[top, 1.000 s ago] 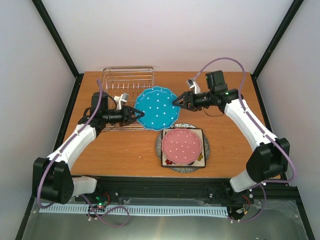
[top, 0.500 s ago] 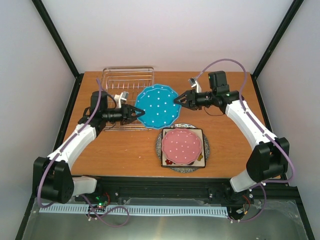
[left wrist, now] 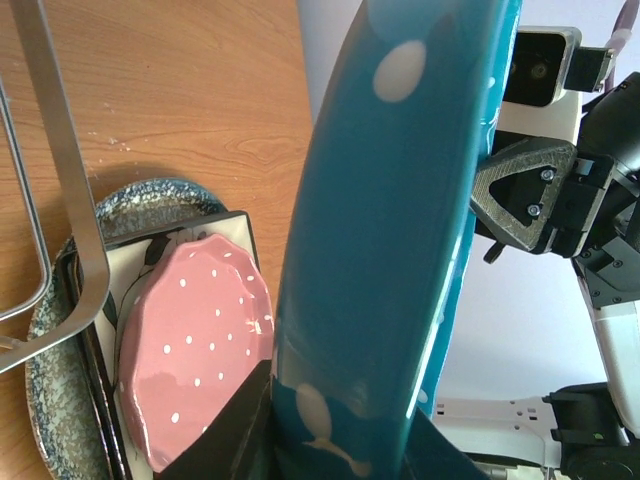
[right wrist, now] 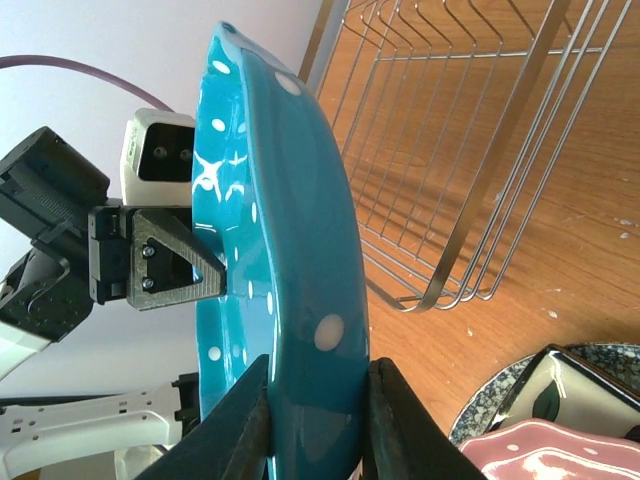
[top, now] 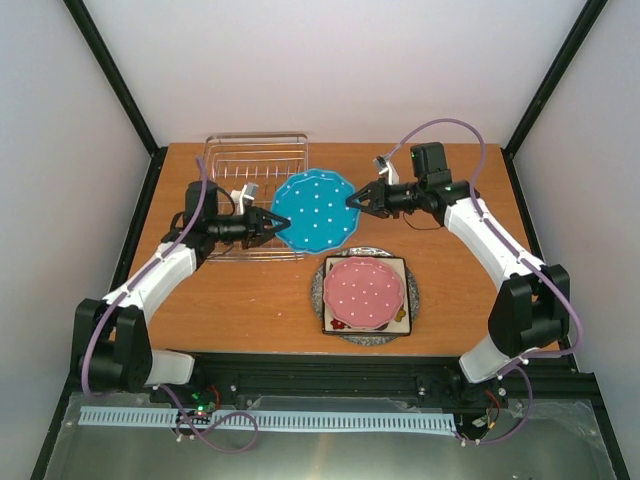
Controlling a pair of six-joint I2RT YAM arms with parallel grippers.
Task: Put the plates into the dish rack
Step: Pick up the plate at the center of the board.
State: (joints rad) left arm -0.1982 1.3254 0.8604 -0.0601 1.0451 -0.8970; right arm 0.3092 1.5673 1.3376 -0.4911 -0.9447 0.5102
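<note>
Nearest on the wooden table (top: pixel 250 300), a little right of centre, sits a stack of three plates. At the bottom is a round grey plate (top: pixel 414 292) with speckles, only its rim showing. On it lies a square plate (top: pixel 400 322), cream with a dark rim. On top of that is a pink plate (top: pixel 365 291) with white dots and a wavy edge. Neither arm touches this stack.

Just beyond the stack, the blue plate (top: pixel 315 212) with white dots is held between the two arms, its dotted face turned up toward the overhead camera. The left gripper (top: pixel 279 228) reaches in from the left and pinches the plate's left rim. In the left wrist view its dark fingers (left wrist: pixel 235 425) sit on either side of the plate's edge. The right gripper (top: pixel 353 200) comes in from the right and pinches the opposite rim. In its own wrist view both fingers (right wrist: pixel 237 430) press against the two faces of the plate. The plate looks lifted clear of the table, though how high cannot be told.

Farthest, at the far left of the table, stands the rack (top: pixel 255 160) of thin silver wire. Seen from above, the blue plate's left edge overlaps the rack's near right corner, but the plate is outside the rack.
</note>
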